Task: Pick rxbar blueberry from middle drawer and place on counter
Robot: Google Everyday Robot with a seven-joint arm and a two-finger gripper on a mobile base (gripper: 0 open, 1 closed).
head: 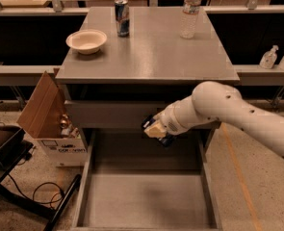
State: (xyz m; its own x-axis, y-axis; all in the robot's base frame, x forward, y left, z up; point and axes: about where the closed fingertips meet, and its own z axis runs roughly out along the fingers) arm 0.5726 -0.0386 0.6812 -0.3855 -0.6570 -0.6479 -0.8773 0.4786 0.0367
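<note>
The gripper (157, 129), clamped on the rxbar blueberry (167, 139), hangs above the back of the open middle drawer (146, 198).

1 high camera looks down at gripper (157, 129) above middle drawer (146, 198).

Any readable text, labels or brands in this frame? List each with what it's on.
Nothing legible.
White box: dark print, blurred.
Drink can: markings blurred.
Water bottle: label blurred.
rxbar blueberry, held by the gripper above the middle drawer: lettering blurred.
</note>
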